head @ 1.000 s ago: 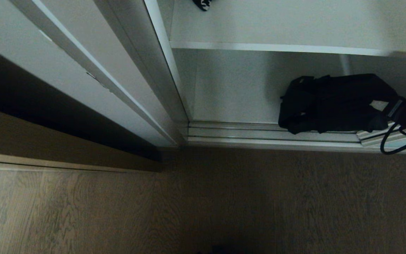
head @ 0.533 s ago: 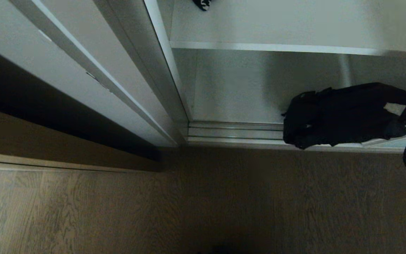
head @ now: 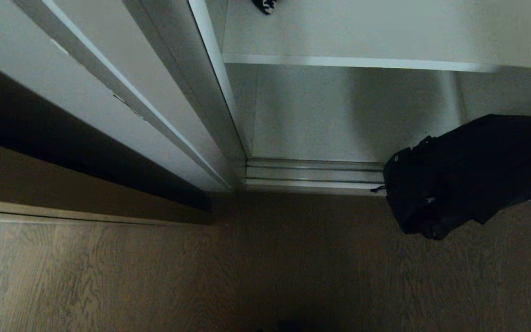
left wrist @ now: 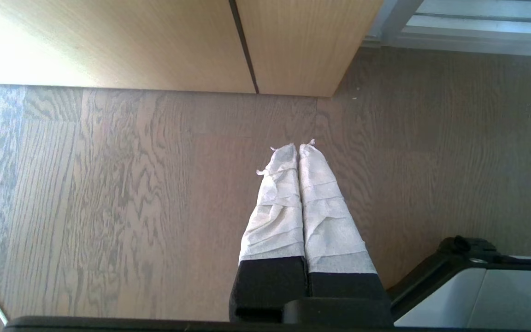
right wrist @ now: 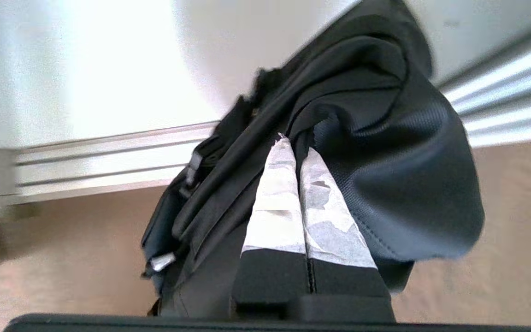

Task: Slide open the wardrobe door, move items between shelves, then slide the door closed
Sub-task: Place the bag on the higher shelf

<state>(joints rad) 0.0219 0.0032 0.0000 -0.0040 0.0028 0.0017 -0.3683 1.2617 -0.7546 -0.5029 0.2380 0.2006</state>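
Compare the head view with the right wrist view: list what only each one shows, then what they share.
Head view only: the upper shelf with a small black-and-white item at its back, and the slid-aside door panels on the left. Neither gripper appears there.

Right wrist view only: the right gripper, its taped fingers pinched shut on the bag's fabric.

Both: the black bag hanging over the wardrobe's bottom track, and the wooden floor.

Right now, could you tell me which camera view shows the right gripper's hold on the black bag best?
The right wrist view: the right gripper is shut on the black bag. The head view shows only the bag hanging; the left wrist view shows neither.
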